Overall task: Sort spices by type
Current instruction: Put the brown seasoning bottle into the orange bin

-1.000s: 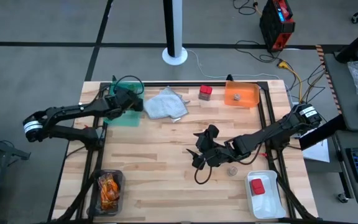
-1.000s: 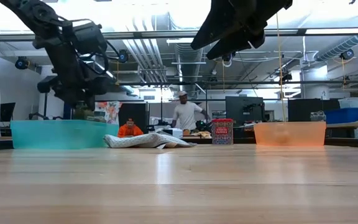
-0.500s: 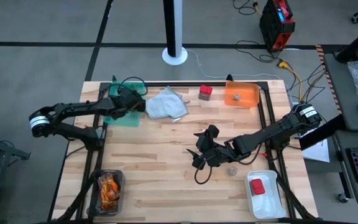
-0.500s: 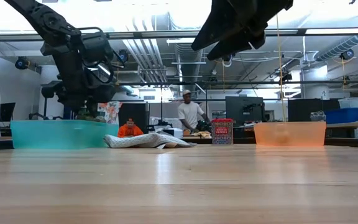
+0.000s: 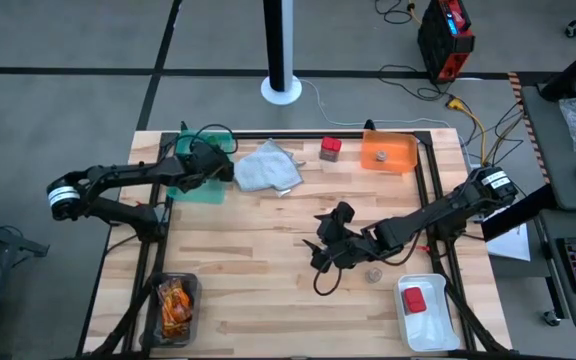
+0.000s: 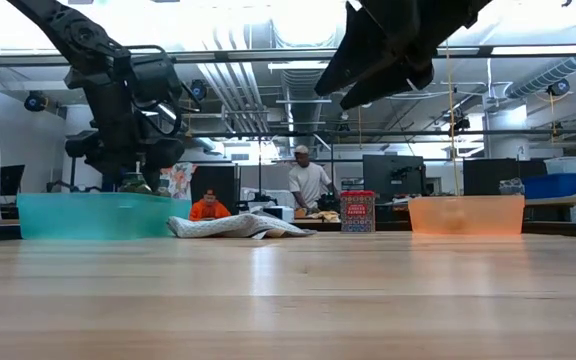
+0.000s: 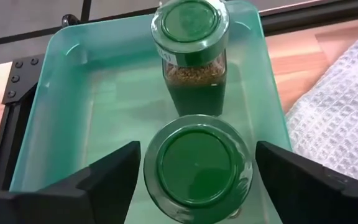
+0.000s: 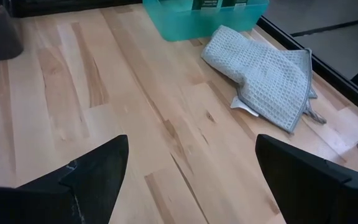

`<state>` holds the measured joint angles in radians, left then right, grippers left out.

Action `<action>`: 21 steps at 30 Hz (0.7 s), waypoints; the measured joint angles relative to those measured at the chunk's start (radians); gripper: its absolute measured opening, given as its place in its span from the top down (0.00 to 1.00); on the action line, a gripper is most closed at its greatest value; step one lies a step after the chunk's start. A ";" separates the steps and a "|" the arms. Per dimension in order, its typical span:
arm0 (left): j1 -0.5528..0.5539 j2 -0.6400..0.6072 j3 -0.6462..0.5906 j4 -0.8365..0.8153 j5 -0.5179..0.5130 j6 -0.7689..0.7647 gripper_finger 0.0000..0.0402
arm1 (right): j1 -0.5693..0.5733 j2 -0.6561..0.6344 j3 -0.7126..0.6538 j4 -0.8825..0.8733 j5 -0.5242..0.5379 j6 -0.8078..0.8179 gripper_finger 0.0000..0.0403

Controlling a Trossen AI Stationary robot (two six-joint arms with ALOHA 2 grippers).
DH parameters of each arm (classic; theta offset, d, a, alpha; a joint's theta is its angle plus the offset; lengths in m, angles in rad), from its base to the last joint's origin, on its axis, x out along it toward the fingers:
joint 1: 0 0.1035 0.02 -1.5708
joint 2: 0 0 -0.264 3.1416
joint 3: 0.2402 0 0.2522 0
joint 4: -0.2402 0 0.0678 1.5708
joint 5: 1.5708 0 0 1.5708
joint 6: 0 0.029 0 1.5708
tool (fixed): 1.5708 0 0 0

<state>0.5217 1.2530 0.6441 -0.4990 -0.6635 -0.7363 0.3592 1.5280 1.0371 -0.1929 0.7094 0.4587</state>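
Since a second ago the left arm has come down a little over the teal tray and its fingers have spread wider; the right arm has barely shifted.

High view: the left gripper (image 5: 206, 163) hangs over the teal tray (image 5: 181, 188) at the table's far left. The right gripper (image 5: 328, 250) hovers above bare wood near mid-table, with a tiny grey round jar (image 5: 374, 272) just beside its arm. A red boxy container (image 5: 330, 149) stands between the pale grey cloth (image 5: 268, 167) and the orange tray (image 5: 389, 152); another red one (image 5: 414, 299) lies in the white tray (image 5: 424, 318). Orange-brown packets (image 5: 174, 303) fill a clear bin at the near left.

Low view: both arms hang above the table; people show in the room behind.

Left wrist view: two green-capped jars stand in the tray, one (image 7: 197, 167) between the parted fingers (image 7: 98, 177), apart from both, the other (image 7: 191, 53) beyond it.

Right wrist view: fingers (image 8: 92, 169) wide apart over bare wood, holding nothing
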 joint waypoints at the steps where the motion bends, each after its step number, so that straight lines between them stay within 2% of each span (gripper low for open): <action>1: -0.001 -0.001 0.000 0.001 0.000 0.001 0.25 | 0.000 0.000 -0.004 0.000 0.000 0.003 0.15; 10: -0.001 -0.021 0.006 -0.025 0.003 0.021 0.24 | 0.000 0.000 -0.014 0.000 0.000 0.015 0.15; 21: -0.001 -0.024 0.167 -0.237 -0.005 0.082 0.24 | 0.000 0.000 -0.013 0.012 0.000 0.012 0.15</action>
<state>0.5206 1.2289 0.8113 -0.7362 -0.6685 -0.6545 0.3592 1.5276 1.0237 -0.1810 0.7094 0.4706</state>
